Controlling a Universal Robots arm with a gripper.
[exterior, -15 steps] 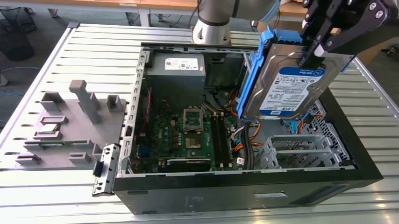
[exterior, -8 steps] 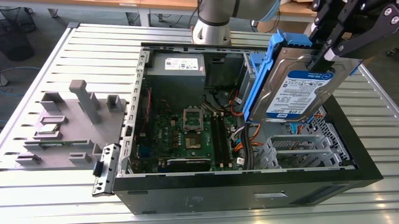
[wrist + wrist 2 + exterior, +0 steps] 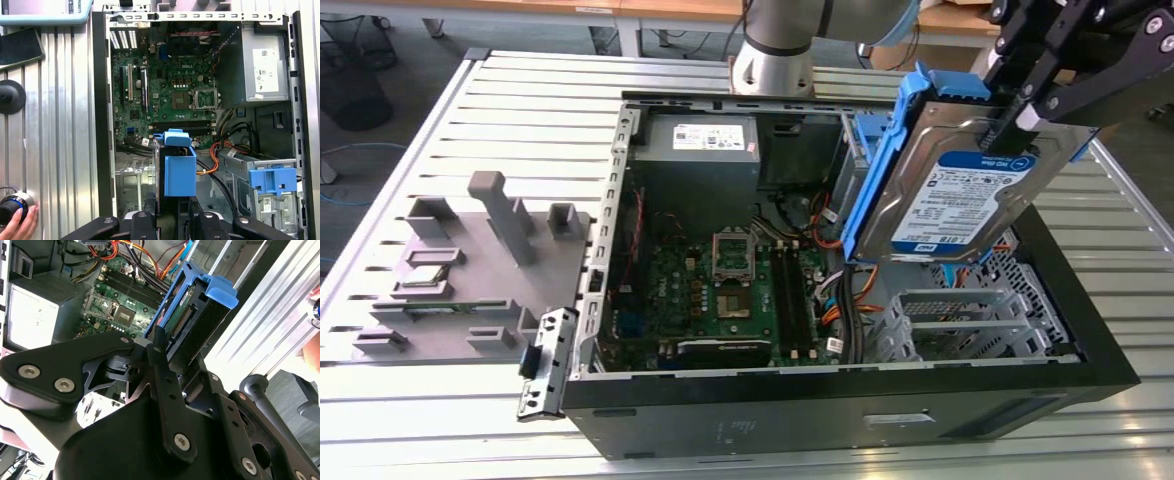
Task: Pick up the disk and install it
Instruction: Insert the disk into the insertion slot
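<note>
Clamped on the upper edge of the disk (image 3: 955,195), the black robot gripper (image 3: 1022,112) has its fingers pressed together on it, a flat silver metal hard drive with a white-and-blue label in a blue plastic frame. In the exterior view the disk hangs nearly upright, slightly tilted, in the air over the open black computer case (image 3: 854,420), on the side toward the exterior view's right. Its lower edge sits above the perforated silver metal drive cage (image 3: 961,322) and touches nothing. In the first wrist view the disk (image 3: 180,175) shows edge-on, between the green motherboard (image 3: 170,90) and a second blue plastic bracket (image 3: 272,180) seated in the drive bay. Orange wires (image 3: 220,149) loop just beside it. The grey power supply box with a white sticker (image 3: 700,148) stands well apart in the far corner. Around the disk's sides there is free space, and the case walls stay below it. The case rests on a ribbed aluminium table (image 3: 520,110), next to a grey moulded parts fixture (image 3: 467,255). A person's hand (image 3: 19,222) rests on a round knob at the table's edge.
</note>
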